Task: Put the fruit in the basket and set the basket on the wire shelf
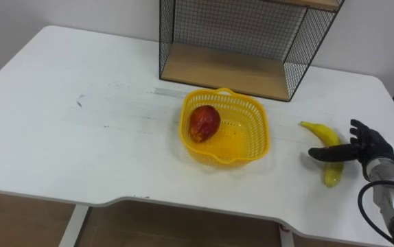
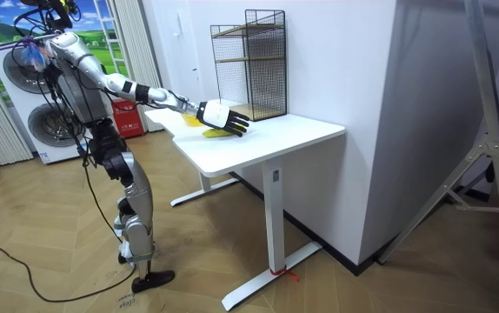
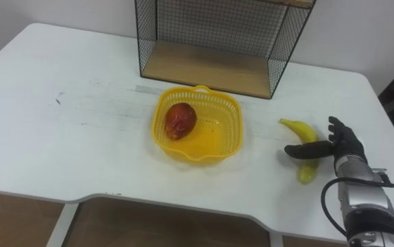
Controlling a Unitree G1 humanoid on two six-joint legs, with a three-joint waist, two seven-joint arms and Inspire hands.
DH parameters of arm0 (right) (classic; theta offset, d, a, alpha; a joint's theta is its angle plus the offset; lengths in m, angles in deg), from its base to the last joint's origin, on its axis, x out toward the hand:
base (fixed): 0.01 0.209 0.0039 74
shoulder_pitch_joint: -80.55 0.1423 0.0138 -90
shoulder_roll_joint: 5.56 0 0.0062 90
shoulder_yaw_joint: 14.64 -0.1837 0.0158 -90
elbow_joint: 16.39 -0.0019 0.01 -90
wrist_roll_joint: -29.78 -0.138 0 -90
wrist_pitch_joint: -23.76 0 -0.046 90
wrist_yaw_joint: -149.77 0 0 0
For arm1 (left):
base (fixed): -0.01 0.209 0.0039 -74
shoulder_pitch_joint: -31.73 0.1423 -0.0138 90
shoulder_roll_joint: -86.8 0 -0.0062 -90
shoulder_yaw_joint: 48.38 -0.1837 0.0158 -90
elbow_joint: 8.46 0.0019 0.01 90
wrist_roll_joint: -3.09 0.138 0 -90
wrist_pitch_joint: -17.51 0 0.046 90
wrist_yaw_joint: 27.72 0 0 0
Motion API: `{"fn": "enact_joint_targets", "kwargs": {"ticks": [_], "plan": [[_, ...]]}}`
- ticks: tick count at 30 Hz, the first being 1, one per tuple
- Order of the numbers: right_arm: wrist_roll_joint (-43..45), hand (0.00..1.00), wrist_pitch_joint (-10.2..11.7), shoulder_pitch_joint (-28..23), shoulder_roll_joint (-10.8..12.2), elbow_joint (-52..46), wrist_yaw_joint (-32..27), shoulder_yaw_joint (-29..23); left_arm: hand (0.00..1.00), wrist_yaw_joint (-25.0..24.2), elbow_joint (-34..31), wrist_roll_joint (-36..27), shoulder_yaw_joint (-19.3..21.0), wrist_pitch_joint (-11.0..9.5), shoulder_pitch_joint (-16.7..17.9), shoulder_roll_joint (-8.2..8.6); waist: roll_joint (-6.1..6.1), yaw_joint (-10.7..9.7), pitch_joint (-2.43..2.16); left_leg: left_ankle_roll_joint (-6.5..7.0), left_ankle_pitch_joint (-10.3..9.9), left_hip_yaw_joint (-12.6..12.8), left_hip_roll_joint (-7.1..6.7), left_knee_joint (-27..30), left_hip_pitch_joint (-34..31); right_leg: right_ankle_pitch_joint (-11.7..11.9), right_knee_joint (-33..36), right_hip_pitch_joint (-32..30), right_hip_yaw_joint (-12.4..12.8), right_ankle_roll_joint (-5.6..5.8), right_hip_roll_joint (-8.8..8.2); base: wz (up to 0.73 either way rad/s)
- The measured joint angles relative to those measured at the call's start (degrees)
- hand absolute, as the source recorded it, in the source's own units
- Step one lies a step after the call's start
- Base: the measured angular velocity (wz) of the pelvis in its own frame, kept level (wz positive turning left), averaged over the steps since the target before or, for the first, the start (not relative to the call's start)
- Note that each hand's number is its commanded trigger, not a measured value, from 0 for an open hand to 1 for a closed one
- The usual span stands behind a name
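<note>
A yellow plastic basket sits in the middle of the white table, with a red fruit lying in its left half. To the right of it a yellow banana lies on the table. My right hand is open right at the banana, its thumb stretched across the banana's middle and its fingers on the far right side. The black wire shelf with a wooden board stands behind the basket.
I stand at the long front edge of the table with my right arm stretched out over it. The wire shelf stands by the wall. The table's right edge lies just beyond my right hand.
</note>
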Motion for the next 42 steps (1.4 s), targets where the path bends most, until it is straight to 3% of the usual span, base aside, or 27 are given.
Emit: {"fn": "enact_joint_targets", "kwargs": {"ticks": [5, 14, 20, 25, 27, 29, 30, 36, 42], "plan": [[5.76, 0.00, -0.05, 0.01, -0.04, 0.59, 2.25, 0.19, 0.00, 0.08, 1.47, -0.06, -0.03, 0.77, -0.63, -0.13, -0.78, 0.01, -0.25, 0.00, 0.00, 0.00, -0.01, 0.06, 0.11, 0.00, -0.01, -0.01, -0.05, 0.00, 0.01, 0.00], [12.34, 0.00, -0.50, 0.09, -0.40, 0.74, 5.31, 0.71, 0.00, 0.58, 2.16, -0.10, -0.01, 0.93, -1.49, -0.15, -1.03, 0.27, -0.18, 0.00, 0.00, -0.17, 0.03, 0.28, 0.18, 0.01, 0.07, 0.30, -0.33, 0.01, 0.00, 0.01], [14.90, 0.00, -2.48, 0.28, -1.33, 0.62, 7.37, 0.72, 0.00, 0.14, 2.16, -0.03, 0.07, 0.90, -1.88, -0.23, -1.72, 1.70, -0.18, -0.01, 0.00, -0.11, 0.03, -0.23, 0.04, 0.00, 0.03, 0.06, -0.27, 0.01, 0.03, 0.00], [17.14, 0.00, -3.70, 1.45, -1.36, 0.81, 8.97, 0.82, 0.00, -0.30, 2.17, -0.06, 0.54, 0.88, -1.90, -0.24, -2.16, 1.73, -0.09, -0.01, 0.00, -0.02, 0.04, -0.13, 0.07, 0.00, -0.01, -0.03, -0.22, 0.01, 0.07, 0.00], [17.77, 0.31, -3.80, 1.46, -1.47, 0.77, 9.44, 0.82, 0.00, -0.63, 2.17, -0.05, 0.53, 0.88, -1.91, -0.24, -2.15, 1.71, -0.08, -0.01, 0.00, -0.01, 0.05, -0.15, 0.08, 0.01, -0.01, -0.03, -0.23, 0.01, 0.08, 0.00], [18.22, 0.93, -4.04, 1.46, -1.47, 0.51, 9.62, 1.00, 0.00, -1.08, 2.16, -0.04, 0.54, 0.87, -2.10, -0.24, -2.06, 1.73, -0.07, -0.01, 0.00, 0.00, 0.09, -0.16, 0.09, 0.01, 0.00, -0.02, -0.25, 0.00, 0.11, 0.00], [18.52, 1.00, -4.12, 1.47, -1.49, 0.35, 9.60, 1.17, 0.00, -1.21, 2.15, -0.04, 0.54, 0.87, -2.13, -0.24, -2.02, 1.73, -0.08, -0.01, 0.00, 0.00, 0.10, -0.17, 0.09, 0.01, 0.00, -0.02, -0.24, 0.00, 0.11, 0.00], [21.39, 1.00, -5.34, 2.09, -3.82, -0.11, 8.77, 1.80, 0.00, -2.35, 2.13, -0.06, 0.51, 0.88, -2.18, -0.25, -1.07, 2.03, -0.11, -0.06, 0.00, 0.03, 0.29, -0.25, 0.15, 0.03, -0.01, 0.01, -0.25, -0.03, 0.28, 0.00], [21.98, 1.00, -6.59, 2.07, -4.23, 0.01, 9.02, 1.90, 0.00, -2.58, 2.13, -0.06, 0.54, 0.88, -2.50, -0.27, -1.04, 3.02, -0.08, -0.09, 0.02, 0.07, 0.35, -0.26, 0.15, 0.03, -0.03, -0.05, -0.20, -0.03, 0.34, 0.00]]}}
